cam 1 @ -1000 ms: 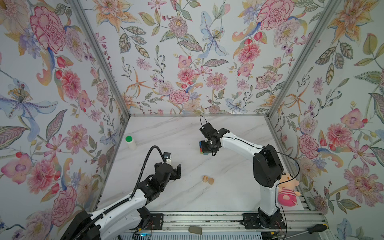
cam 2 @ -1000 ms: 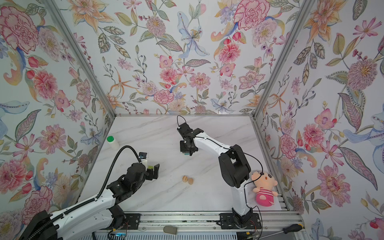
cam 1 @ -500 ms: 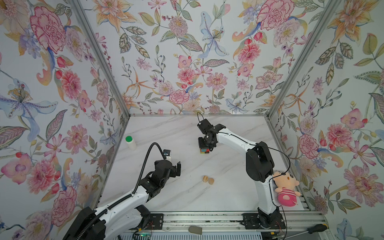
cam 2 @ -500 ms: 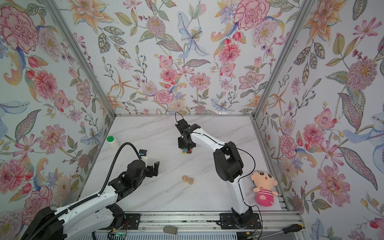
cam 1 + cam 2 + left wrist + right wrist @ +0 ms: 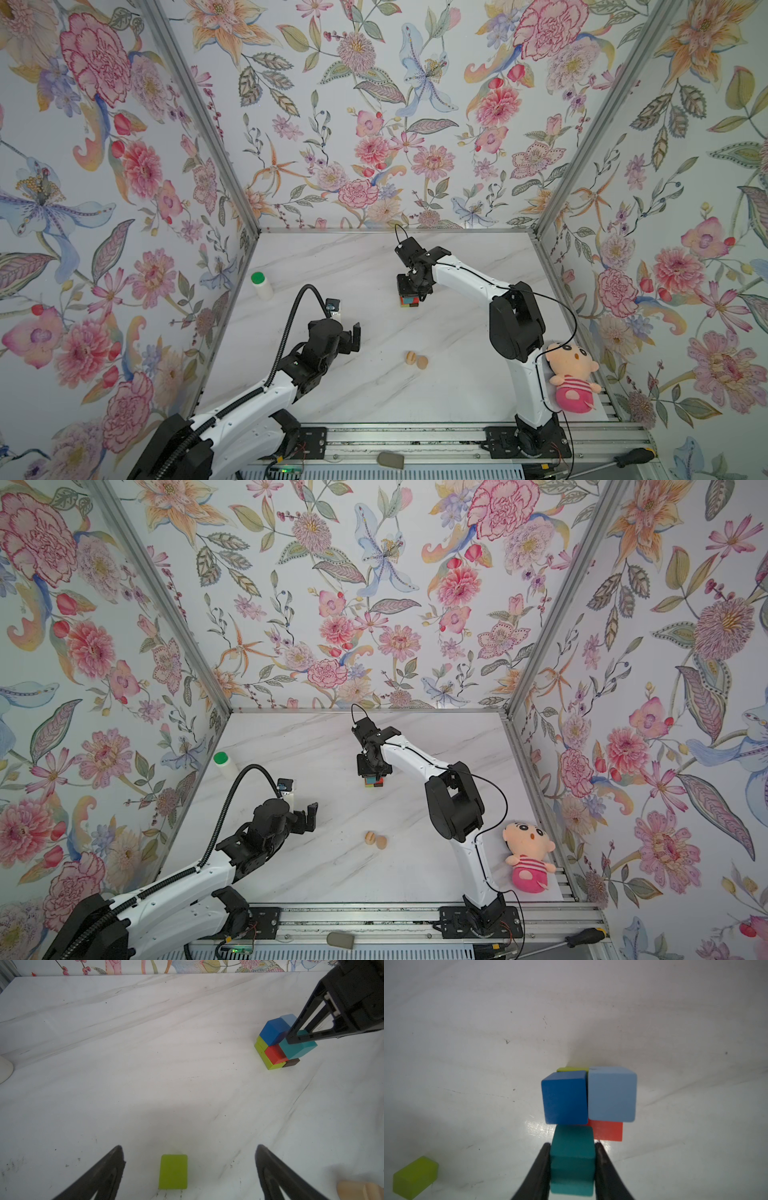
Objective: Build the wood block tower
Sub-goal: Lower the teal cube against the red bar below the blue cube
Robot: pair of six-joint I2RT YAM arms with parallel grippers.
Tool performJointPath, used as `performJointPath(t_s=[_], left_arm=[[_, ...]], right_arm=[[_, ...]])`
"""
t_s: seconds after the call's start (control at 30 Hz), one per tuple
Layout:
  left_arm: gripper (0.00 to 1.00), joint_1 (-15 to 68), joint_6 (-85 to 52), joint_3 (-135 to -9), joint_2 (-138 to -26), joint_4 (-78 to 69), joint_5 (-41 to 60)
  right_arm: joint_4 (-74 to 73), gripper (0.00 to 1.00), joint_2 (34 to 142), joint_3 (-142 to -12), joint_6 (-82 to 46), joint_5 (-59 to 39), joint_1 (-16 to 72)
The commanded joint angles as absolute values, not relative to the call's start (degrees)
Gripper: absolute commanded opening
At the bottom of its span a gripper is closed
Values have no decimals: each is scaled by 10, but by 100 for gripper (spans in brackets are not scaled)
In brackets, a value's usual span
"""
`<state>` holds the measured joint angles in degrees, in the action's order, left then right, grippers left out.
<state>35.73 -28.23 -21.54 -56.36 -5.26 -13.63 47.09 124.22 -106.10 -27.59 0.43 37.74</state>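
Lying loose, yellow-green block (image 5: 173,1172) shows only wrist-side.

Tan block (image 5: 359,1190) cut off at edge, white bottle (image 5: 5,1069) likewise

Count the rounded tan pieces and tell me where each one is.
2. Both lie loose on the table, side by side, well apart from the tower and nearer the robot's base: the left tan piece and the right tan piece. None looks hidden.
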Motion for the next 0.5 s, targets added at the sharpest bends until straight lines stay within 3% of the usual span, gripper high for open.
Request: performJointPath(t_s=[0.0, 0.47], left_arm=[[99, 349, -273, -229, -562, -63, -127], [99, 345, -274, -226, -555, -62, -124]], right_arm=[[490, 32, 1259, -1082, -268, 0, 374], [492, 33, 1270, -1091, -268, -1, 374]])
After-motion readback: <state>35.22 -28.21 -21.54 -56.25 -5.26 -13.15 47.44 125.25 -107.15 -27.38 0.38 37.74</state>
